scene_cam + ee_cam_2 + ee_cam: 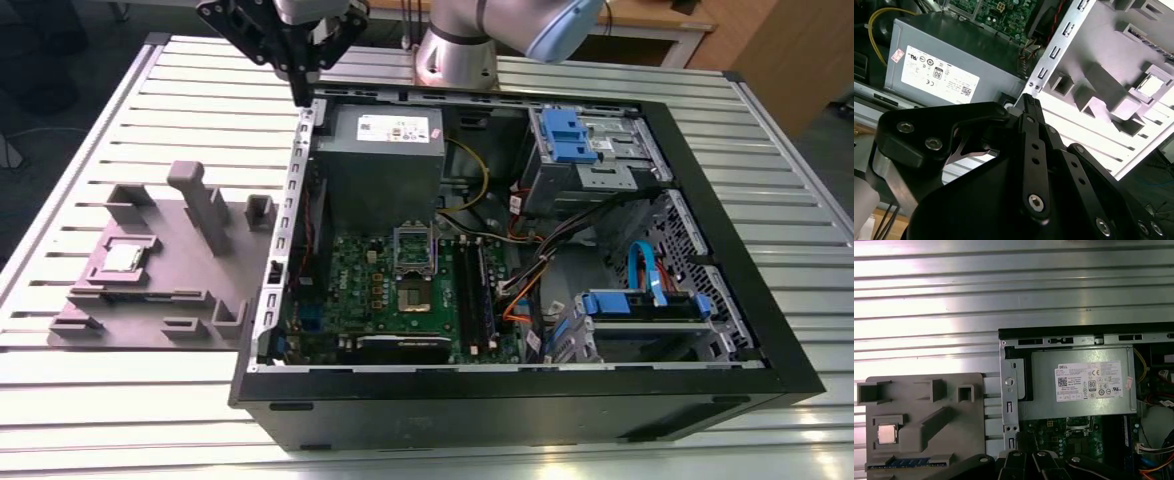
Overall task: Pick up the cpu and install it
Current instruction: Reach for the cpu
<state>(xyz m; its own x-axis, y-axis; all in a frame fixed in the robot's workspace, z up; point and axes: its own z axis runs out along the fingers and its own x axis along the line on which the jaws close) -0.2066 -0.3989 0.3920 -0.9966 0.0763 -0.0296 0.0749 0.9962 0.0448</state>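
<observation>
The black, bolted fingers (pixel 1032 135) look pressed together into a narrow tip, gripping nothing, though from this angle I can't be quite sure. They hang over the case's (pixel 534 400) metal edge, by the boxy grey power supply (pixel 380 150). The cpu (pixel 123 257), a small flat square with a silvery top, lies in a recess of the matte grey moulded tray (pixel 134 305) on the ribbed aluminium surface (pixel 134 400), at nine o'clock from the case in the exterior view.
</observation>
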